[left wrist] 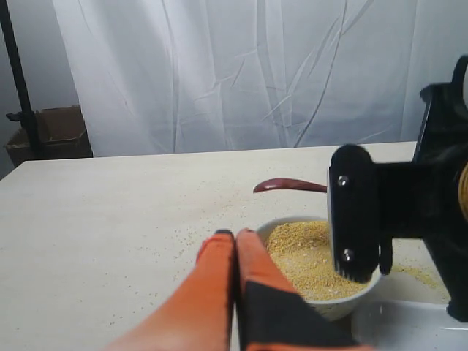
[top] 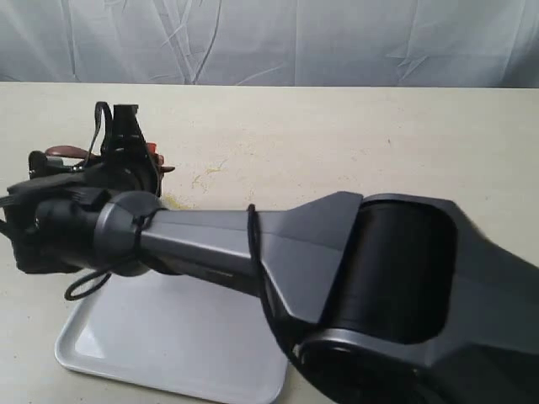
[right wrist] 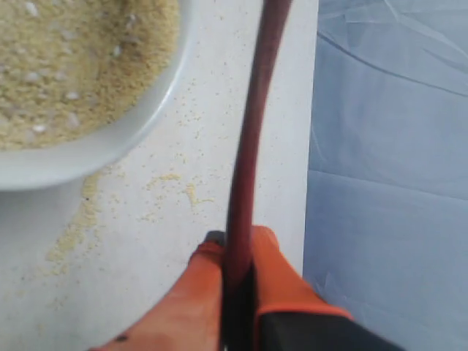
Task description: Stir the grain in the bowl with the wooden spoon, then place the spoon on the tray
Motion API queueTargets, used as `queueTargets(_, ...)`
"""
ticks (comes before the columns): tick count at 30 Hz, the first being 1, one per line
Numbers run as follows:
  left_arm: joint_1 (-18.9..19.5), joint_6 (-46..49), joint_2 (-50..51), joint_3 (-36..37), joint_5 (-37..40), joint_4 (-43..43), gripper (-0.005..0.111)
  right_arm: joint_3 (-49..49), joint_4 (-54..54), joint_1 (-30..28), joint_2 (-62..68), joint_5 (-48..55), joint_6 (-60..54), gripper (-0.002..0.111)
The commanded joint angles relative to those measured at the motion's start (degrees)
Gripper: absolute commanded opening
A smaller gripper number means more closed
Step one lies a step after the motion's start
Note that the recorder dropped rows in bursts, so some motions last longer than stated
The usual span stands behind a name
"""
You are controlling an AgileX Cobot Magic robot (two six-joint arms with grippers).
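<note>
My right gripper (right wrist: 238, 241) is shut on the thin handle of the dark reddish-brown wooden spoon (right wrist: 252, 131). The spoon runs past the outside of the white bowl (right wrist: 117, 142), over the table. The bowl holds a mound of yellow-tan grain (right wrist: 73, 58). In the left wrist view the spoon's scoop (left wrist: 285, 186) hangs level beyond the bowl (left wrist: 325, 307), and my left gripper (left wrist: 235, 234) is shut and empty just in front of the rim. In the exterior view the spoon (top: 64, 153) shows at far left and the white tray (top: 168, 345) lies at the front. The bowl is hidden there.
Spilled grain is scattered on the table beside the bowl (right wrist: 80, 219) and further back (top: 206, 172). The right arm (top: 337, 261) stretches across the tray from the right. A pale curtain (left wrist: 241, 73) closes the far edge of the table.
</note>
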Motion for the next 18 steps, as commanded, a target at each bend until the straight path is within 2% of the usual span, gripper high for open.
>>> queueTargets(1,0.0,-0.1,-0.3,0.2,-0.6,-0.3,0.000,-0.1,11.9,-0.8,-5.9,-1.3,-11.3,-0.001)
queueTargets(4,0.0,-0.1,-0.3,0.2,-0.6,-0.3,0.000,-0.1,25.9,-2.7,-9.5,-3.3,-22.9,-0.001)
queueTargets(8,0.0,-0.1,-0.3,0.2,-0.6,-0.3,0.000,-0.1,44.3,-8.0,-13.2,-4.1,-34.5,-0.001)
queueTargets(12,0.0,-0.1,-0.3,0.2,-0.6,-0.3,0.000,-0.1,65.3,-15.3,-13.8,-4.2,-40.0,-0.001)
queueTargets(16,0.0,-0.1,-0.3,0.2,-0.6,-0.3,0.000,-0.1,91.0,-23.7,-11.3,-1.9,-42.9,-0.001)
queueTargets(18,0.0,-0.1,-0.3,0.2,-0.6,-0.3,0.000,-0.1,98.4,-26.4,-9.7,-0.5,-42.9,-0.001)
